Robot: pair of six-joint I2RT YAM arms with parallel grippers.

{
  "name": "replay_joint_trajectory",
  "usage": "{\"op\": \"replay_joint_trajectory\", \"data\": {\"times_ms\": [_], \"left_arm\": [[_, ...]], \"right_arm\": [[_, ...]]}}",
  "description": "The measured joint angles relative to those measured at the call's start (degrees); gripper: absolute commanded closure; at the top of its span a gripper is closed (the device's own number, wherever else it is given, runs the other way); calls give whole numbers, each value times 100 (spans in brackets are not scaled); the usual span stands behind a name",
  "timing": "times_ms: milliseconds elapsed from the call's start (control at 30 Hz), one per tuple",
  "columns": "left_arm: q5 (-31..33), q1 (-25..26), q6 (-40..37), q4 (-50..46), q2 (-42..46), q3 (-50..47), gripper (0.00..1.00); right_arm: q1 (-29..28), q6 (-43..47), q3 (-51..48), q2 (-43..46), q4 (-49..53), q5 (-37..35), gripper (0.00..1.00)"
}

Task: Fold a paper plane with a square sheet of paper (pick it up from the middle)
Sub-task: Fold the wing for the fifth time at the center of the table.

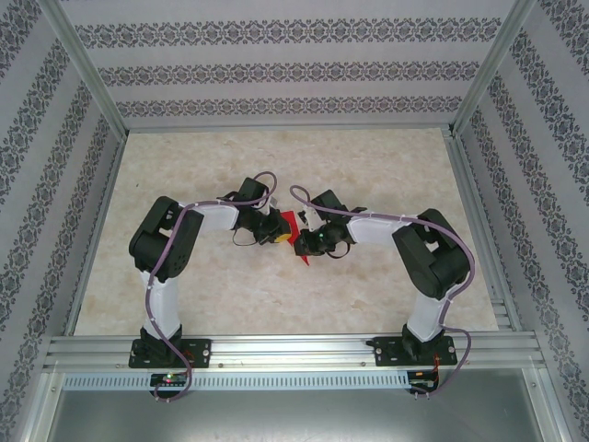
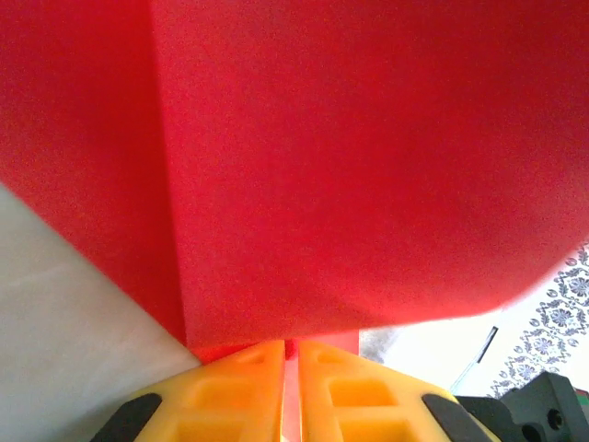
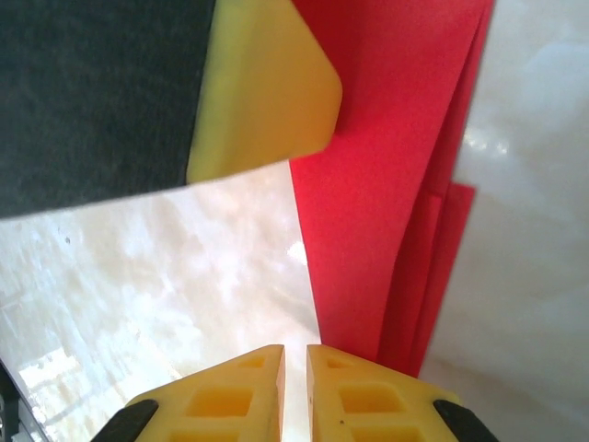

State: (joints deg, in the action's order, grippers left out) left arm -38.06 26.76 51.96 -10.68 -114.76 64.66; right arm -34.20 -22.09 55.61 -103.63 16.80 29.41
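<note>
Top external view: creased red paper (image 1: 288,225) is over the middle of the counter (image 1: 386,166), between both arms. The left tool (image 2: 291,348) pinches the paper's edge. The right tool (image 3: 294,352) is slightly open, with the paper just beside it.

Top cam overhead, far; wrist cams close, share paper (image 2: 322,166).

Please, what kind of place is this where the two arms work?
Probably a laboratory test cell, not a home: aluminium frame posts, patterned panels walling in a marble-look table, and the left arm and right arm bolted to a rail at its near edge.
</note>
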Motion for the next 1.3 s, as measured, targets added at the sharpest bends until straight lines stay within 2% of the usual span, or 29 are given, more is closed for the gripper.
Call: {"op": "replay_joint_trajectory", "data": {"times_ms": [300, 733, 1300], "left_arm": [[42, 13, -66, -229, -44, 131, 85], [96, 31, -101, -317, -48, 179, 85], [133, 37, -164, -422, -70, 238, 85]], "right_arm": [[-212, 151, 166, 61, 483, -243, 85], [-214, 232, 238, 44, 723, -625, 86], [-127, 208, -378, 179, -76, -470, 88]]}}
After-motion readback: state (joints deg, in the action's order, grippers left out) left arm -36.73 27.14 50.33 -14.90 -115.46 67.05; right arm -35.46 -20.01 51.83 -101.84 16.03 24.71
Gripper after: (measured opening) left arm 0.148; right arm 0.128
